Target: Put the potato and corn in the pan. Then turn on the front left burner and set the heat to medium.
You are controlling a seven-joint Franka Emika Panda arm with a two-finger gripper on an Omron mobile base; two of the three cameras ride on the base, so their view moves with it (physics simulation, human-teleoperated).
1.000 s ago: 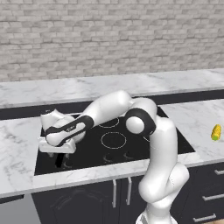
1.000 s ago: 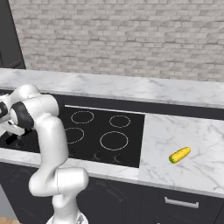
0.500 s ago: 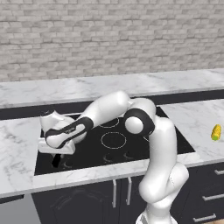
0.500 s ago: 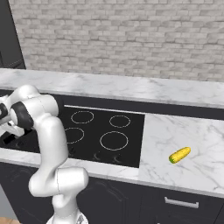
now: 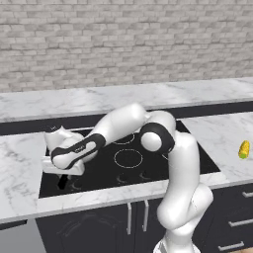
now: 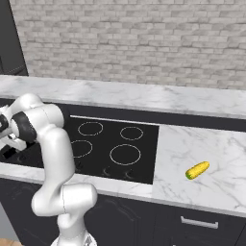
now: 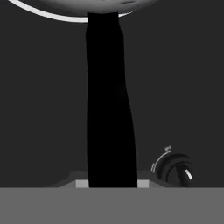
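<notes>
Pan handle (image 7: 109,100) is seen running up the centre of the hand view, the pan (image 7: 78,8) rim at the top edge. Fingers (image 5: 63,182) are judged clamped on it, presumably to reposition the pan. Corn (image 6: 197,170) lies on the tabletop (image 6: 211,144), lower right; potato not located.

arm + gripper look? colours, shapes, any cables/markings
The arm is glossy white, built of rounded tubular links with dark grey-black bands at the joints. The gripper is a white block with small dark fingers. No cables show; no markings are legible.
</notes>
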